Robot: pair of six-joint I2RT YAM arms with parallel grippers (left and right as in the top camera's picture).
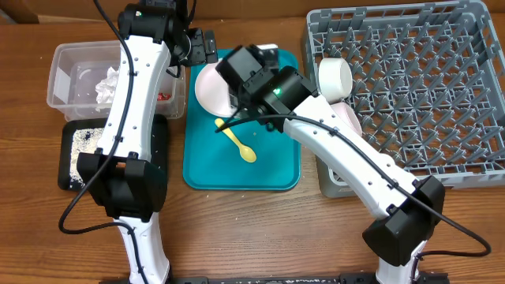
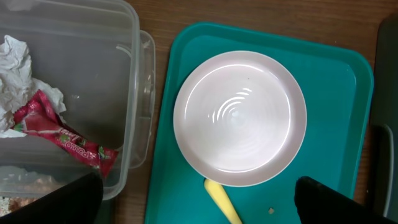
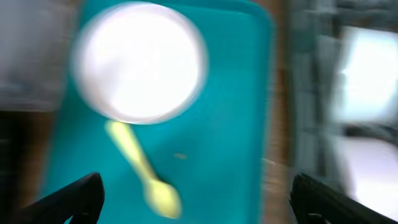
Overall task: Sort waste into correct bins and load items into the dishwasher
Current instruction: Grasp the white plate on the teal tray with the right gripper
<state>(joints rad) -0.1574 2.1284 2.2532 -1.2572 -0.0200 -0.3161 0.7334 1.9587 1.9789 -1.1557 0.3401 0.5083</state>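
Brown wooden table (image 1: pixel 252 229) bears a teal tray (image 1: pixel 276 170). On it the white plate (image 2: pixel 239 118) lies just ahead of the left claw (image 2: pixel 199 202) and the right claw (image 3: pixel 199 199), both spread wide and empty.

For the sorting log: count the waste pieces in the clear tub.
2. The crumpled white napkin lies in the clear tub; the red wrapper lies beside it, nearer the teal tray. Some of the tub is unseen, so more may be hidden.

Motion blur smears plate (image 3: pixel 138 61) and yellow spoon (image 3: pixel 142 167) (rack (image 3: pixel 305 68) seemingly too).
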